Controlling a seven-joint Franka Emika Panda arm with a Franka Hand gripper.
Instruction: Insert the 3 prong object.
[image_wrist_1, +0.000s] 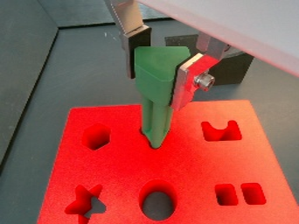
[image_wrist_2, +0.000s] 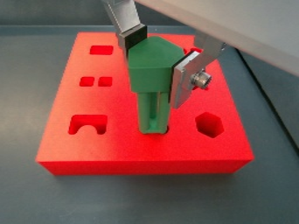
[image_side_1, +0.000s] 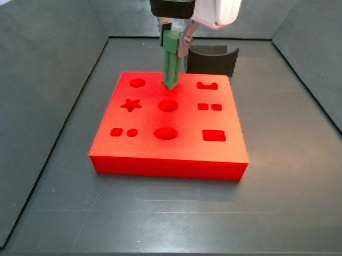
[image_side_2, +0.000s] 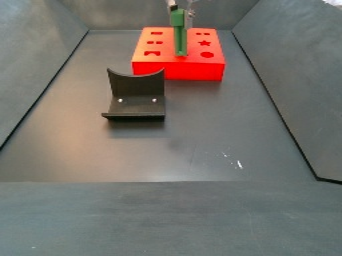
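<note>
Tool: the tool (image_wrist_2: 158, 63) hangs over the red board, its fingers (image_wrist_2: 187, 77) closed on the upper end of the 3 prong object (image_wrist_2: 151, 92); in a wrist view (image_wrist_1: 163, 66) the silver plates press the green head from both sides.

Held piece: the 3 prong object (image_wrist_1: 156, 105) stands upright, lower end at or just inside a hole near the middle of one edge of the board. Depth of entry cannot be told. In a side view (image_side_1: 171, 62) it rises straight from the board top.

Reason for hold: judged, a grip high on the piece leaves the rods free to enter, and the upright pose matches a straight downward push.

Progress: judged, insertion is begun but not complete, since most of the piece shows above the surface.

Red board: the red board (image_side_1: 201, 135) lies flat, with star, round, square and hexagon cut-outs open around the piece.

Fixture: the fixture (image_side_2: 135, 97) stands well apart from the board, nearer the camera in a side view.

Counter: the counter (image_side_2: 174, 170) is dark grey, matt and flat, with faint scuffs.

Room: dark sloping walls (image_side_2: 47, 70) enclose the counter on its sides.
</note>
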